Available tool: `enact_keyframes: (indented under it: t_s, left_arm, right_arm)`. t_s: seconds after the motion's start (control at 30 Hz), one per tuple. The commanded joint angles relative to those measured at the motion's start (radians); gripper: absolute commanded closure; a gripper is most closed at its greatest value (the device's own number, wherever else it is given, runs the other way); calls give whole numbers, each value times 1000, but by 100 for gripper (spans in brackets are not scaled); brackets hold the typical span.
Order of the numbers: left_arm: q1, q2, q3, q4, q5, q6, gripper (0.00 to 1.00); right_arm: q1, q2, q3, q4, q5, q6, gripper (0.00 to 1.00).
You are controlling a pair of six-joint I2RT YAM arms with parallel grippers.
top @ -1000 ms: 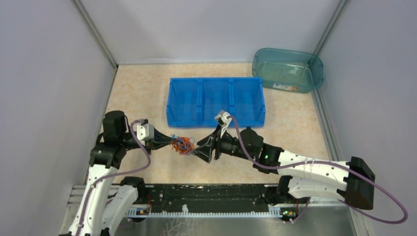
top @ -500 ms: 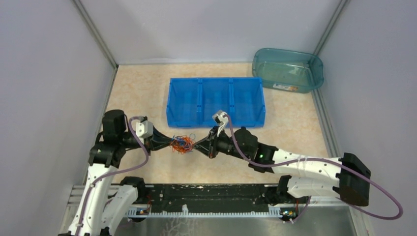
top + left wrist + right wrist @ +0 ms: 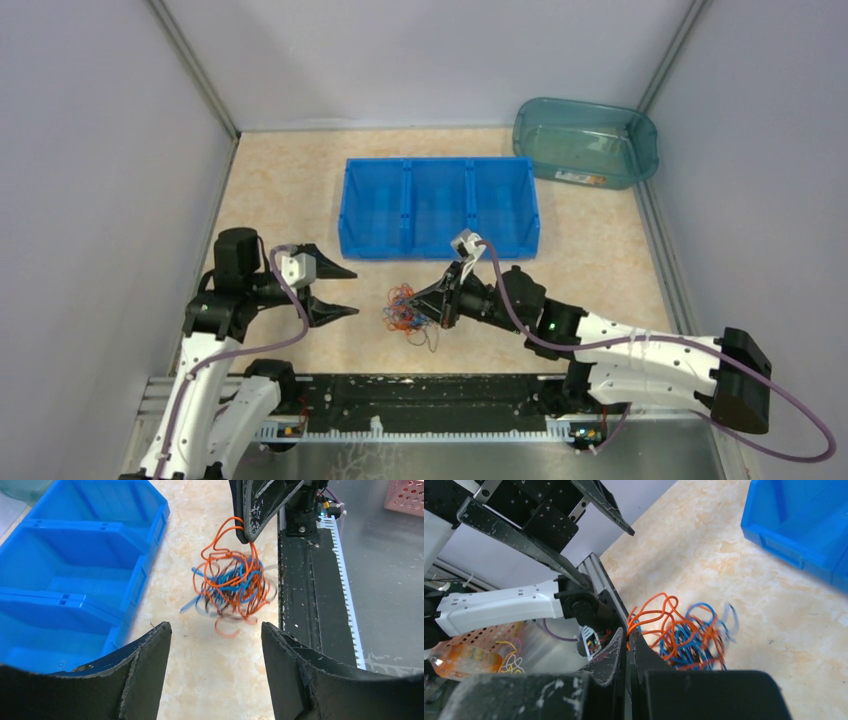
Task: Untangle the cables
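The cables [image 3: 404, 310] form one small tangle of orange, blue and dark wires, too knotted to count strand by strand. The tangle hangs from the tips of the right gripper [image 3: 428, 306] above the table [image 3: 610, 250], in front of the blue bin [image 3: 440, 205]; its lower loops are blurred, so contact with the table cannot be told. A second ago the tangle sat further left, clamped in the left gripper [image 3: 352, 292] while the right gripper stood open beside it; half a second ago both pinched it. Now the left gripper has let go and stayed in place, its jaws spread wide and holding nothing, well apart from the wires. The right gripper is closed tight on an orange loop at the top of the tangle. Behind stand one blue bin with three compartments and one teal tub [image 3: 585, 140] at the far right corner.
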Motion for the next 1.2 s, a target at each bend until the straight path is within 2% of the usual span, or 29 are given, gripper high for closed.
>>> enact_keyframes:
  t_s: [0.0, 0.3, 0.63, 0.83, 1.07, 1.17]
  left_arm:
    - [-8, -9, -27, -20, 42, 23, 28]
    - [-30, -6, -36, -10, 31, 19, 29]
    - [-44, -37, -59, 5, -28, 47, 38]
    - [-45, 1, -4, -7, 24, 43, 43]
    - [-72, 75, 59, -186, 50, 175, 46]
    - [-85, 80, 68, -209, 36, 193, 45]
  right_arm:
    - [8, 18, 58, 49, -62, 5, 100]
    - [7, 133, 126, 106, -131, 11, 100]
    - [9, 223, 189, 139, -197, 13, 100]
    - [8, 259, 226, 117, -285, -5, 100]
    - [14, 282, 267, 75, -356, -23, 100]
    - [16, 289, 279, 62, -377, -29, 100]
